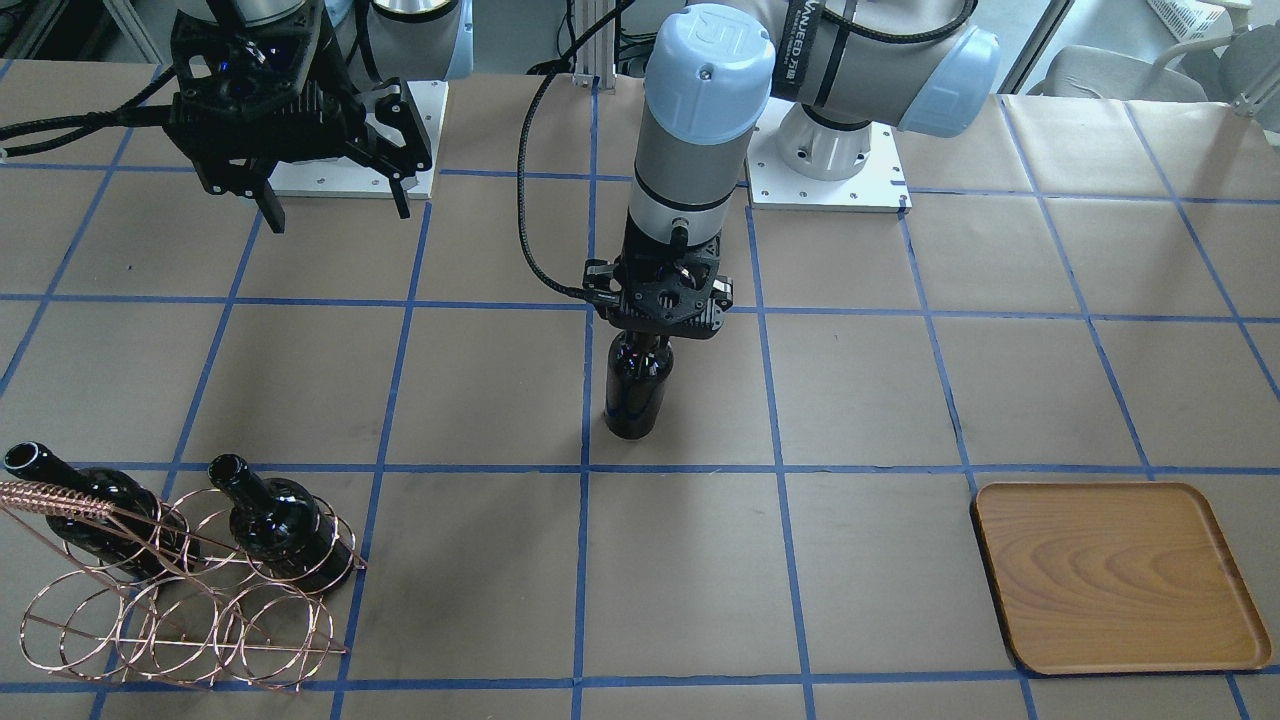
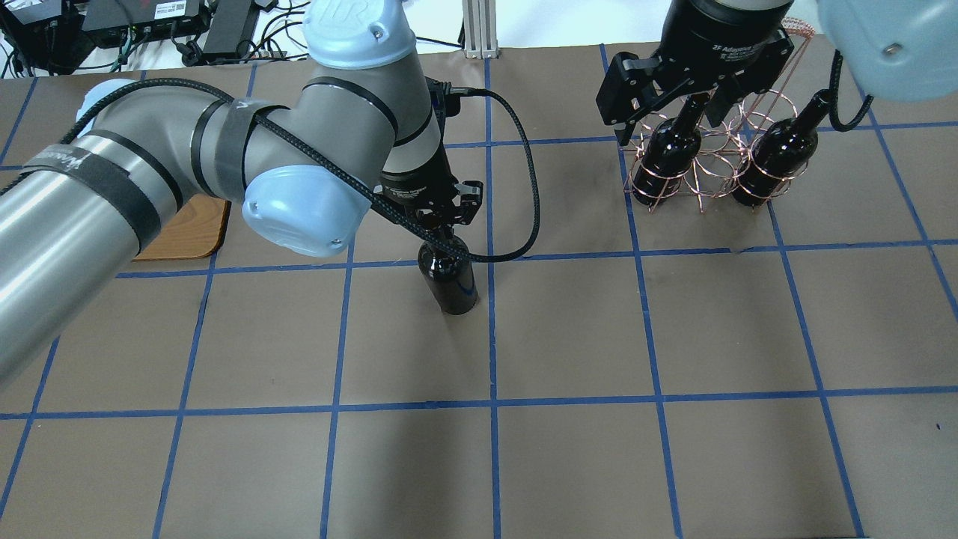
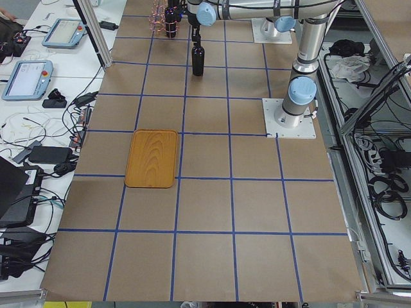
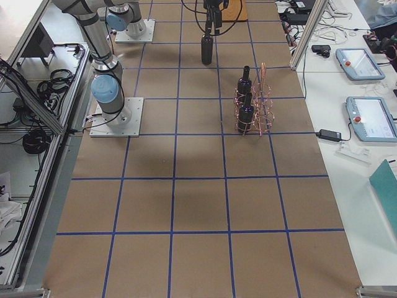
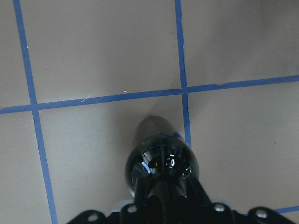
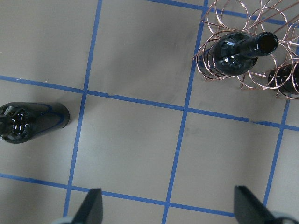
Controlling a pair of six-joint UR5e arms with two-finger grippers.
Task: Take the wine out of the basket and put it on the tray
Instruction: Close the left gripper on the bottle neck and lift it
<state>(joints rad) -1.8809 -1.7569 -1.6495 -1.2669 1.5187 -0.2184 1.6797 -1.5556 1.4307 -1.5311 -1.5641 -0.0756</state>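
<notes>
One wine bottle stands upright mid-table, apart from the basket; it also shows in the overhead view and the left wrist view. My left gripper is shut on its neck from above. I cannot tell whether its base touches the table. The copper wire basket holds two more bottles, necks up at a slant. My right gripper is open and empty, held high near its base; its wrist view shows both fingers spread. The wooden tray lies on the robot's left side, with nothing on it.
The table is covered in brown paper with a blue tape grid. The arms' white base plates sit at the robot's edge. The left arm's black cable loops beside the held bottle. Operator desks with pendants line the far side.
</notes>
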